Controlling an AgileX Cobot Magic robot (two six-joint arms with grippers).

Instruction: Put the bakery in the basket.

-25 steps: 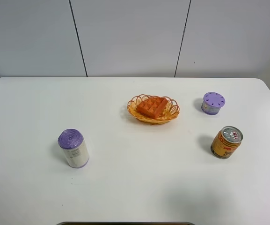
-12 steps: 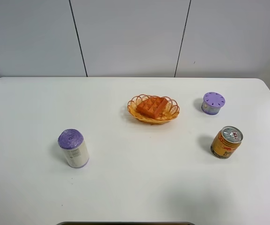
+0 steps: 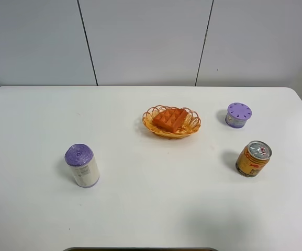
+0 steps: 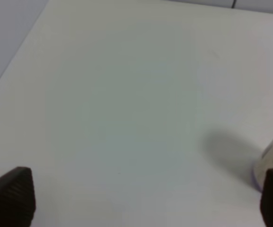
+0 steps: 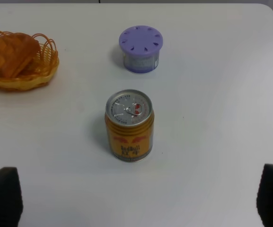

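Note:
The orange-brown waffle-like bakery (image 3: 170, 119) lies inside the orange-yellow wicker basket (image 3: 153, 124) at the middle back of the white table. It also shows in the right wrist view (image 5: 9, 52), in the basket (image 5: 41, 75). Neither arm appears in the exterior high view. My left gripper (image 4: 145, 196) is open and empty over bare table, its fingertips (image 4: 13, 196) wide apart. My right gripper (image 5: 138, 198) is open and empty, its fingertips (image 5: 1, 196) apart, near a gold can.
A gold drink can (image 3: 253, 158) stands at the right, also in the right wrist view (image 5: 129, 125). A purple-lidded tub (image 3: 238, 114) sits behind it, seen too in the right wrist view (image 5: 140, 48). A white cylinder with a purple top (image 3: 81, 165) stands at the left.

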